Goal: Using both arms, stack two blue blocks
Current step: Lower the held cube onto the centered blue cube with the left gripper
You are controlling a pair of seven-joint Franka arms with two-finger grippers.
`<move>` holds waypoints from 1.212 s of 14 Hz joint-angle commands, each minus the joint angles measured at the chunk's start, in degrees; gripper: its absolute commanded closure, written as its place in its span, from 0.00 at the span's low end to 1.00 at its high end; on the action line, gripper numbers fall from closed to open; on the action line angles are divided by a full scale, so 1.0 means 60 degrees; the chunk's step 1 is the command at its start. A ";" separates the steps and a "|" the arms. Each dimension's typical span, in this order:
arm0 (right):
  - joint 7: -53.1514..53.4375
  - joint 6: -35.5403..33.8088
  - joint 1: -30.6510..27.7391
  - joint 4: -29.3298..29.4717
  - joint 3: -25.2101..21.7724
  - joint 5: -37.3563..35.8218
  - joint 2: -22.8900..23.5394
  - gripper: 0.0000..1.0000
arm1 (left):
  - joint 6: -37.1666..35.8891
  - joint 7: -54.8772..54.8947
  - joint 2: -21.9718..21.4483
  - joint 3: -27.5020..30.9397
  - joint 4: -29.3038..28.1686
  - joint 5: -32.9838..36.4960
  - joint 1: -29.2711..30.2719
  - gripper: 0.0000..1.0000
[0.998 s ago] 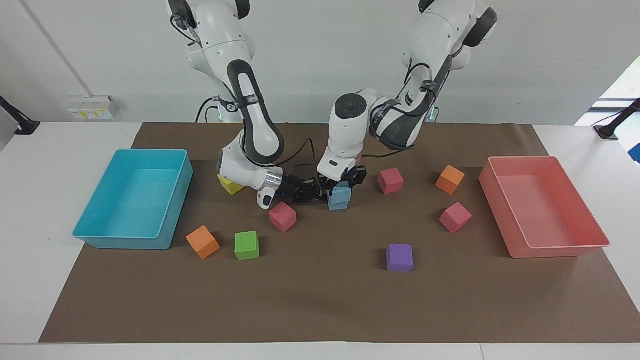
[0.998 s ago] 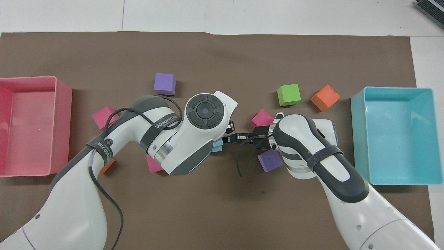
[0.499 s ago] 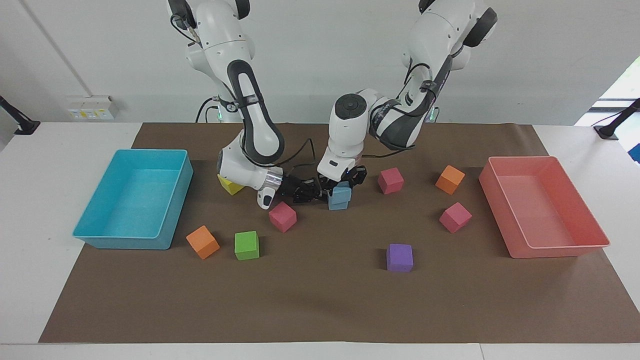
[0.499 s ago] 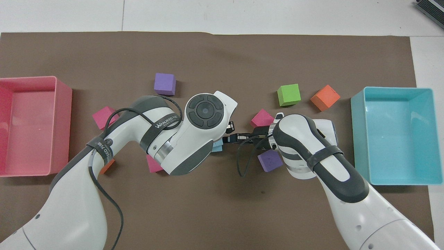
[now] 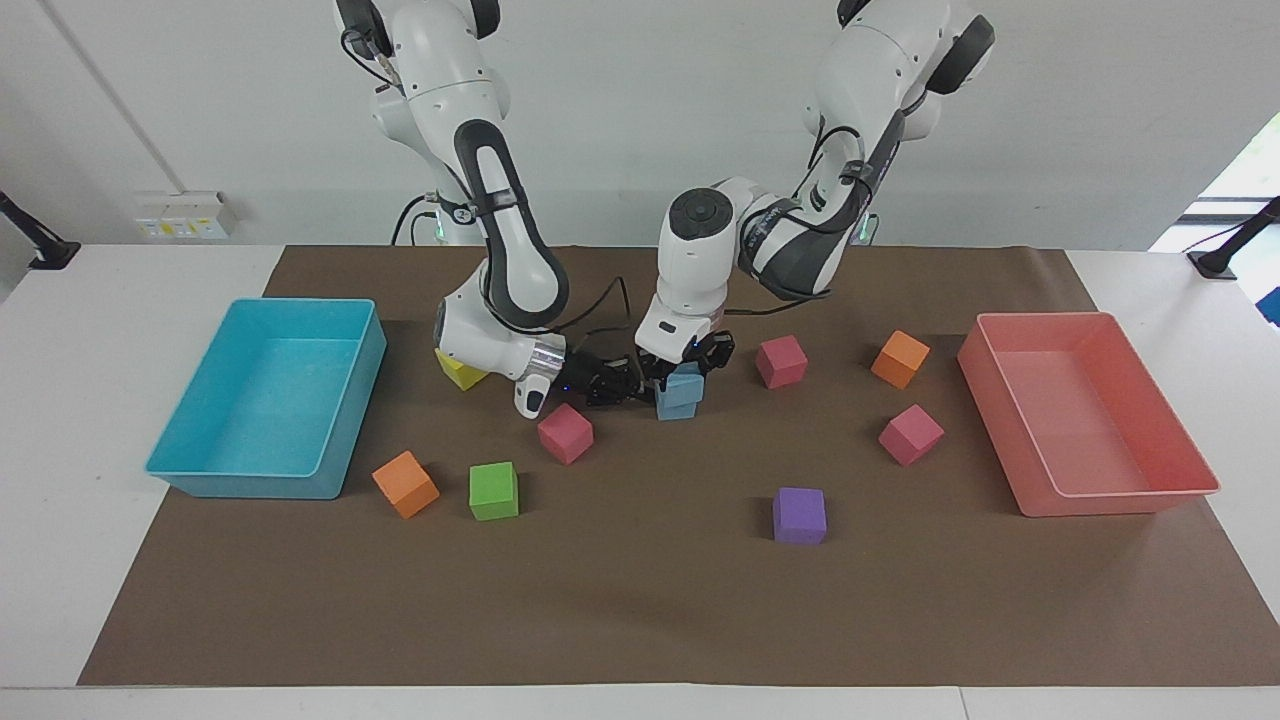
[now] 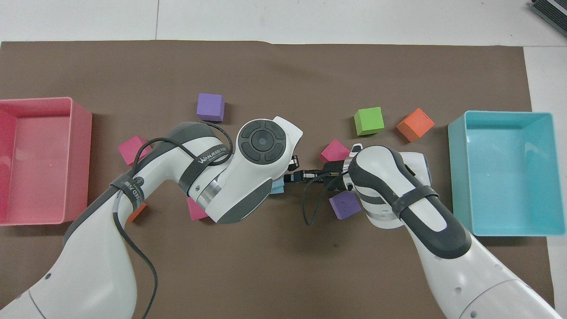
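Blue blocks (image 5: 679, 393) mid-mat, one seemingly atop the other. Left gripper (image 5: 686, 362) grips the upper cube from above. Right gripper (image 5: 625, 383) beside the stack, fingers pinched together, empty. Placing step, I judge; next: release gently, lift straight up, no nudging.
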 commanded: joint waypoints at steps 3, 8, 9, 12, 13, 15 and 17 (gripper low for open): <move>-0.0336 -0.0055 -0.0039 -0.0245 0.0056 0.0495 -0.0215 1.00 | -0.0201 -0.0180 -0.0041 0.0047 0.0000 0.0254 -0.0103 1.00; -0.0351 -0.0041 -0.0009 -0.0260 0.0041 0.0495 -0.0215 1.00 | -0.0113 -0.0181 -0.0071 0.0047 -0.0088 0.0254 -0.0117 1.00; -0.0351 -0.0041 -0.0009 -0.0260 0.0041 0.0495 -0.0215 1.00 | -0.0128 -0.0151 -0.0071 0.0047 -0.0074 0.0254 -0.0117 1.00; -0.0351 -0.0026 -0.0009 -0.0260 0.0041 0.0495 -0.0215 1.00 | -0.0201 0.0170 -0.0100 -0.0011 -0.0044 0.0254 -0.0088 1.00; -0.0351 -0.0026 -0.0009 -0.0260 0.0041 0.0495 -0.0215 1.00 | -0.0216 0.0287 -0.0100 -0.0012 -0.0044 0.0254 -0.0074 1.00; -0.0351 -0.0026 -0.0009 -0.0260 0.0041 0.0495 -0.0215 1.00 | -0.0230 0.0376 -0.0114 -0.0012 -0.0059 0.0254 -0.0073 1.00; -0.0351 -0.0026 -0.0010 -0.0260 0.0041 0.0495 -0.0215 1.00 | -0.0216 0.0405 -0.0129 -0.0026 -0.0074 0.0254 -0.0074 1.00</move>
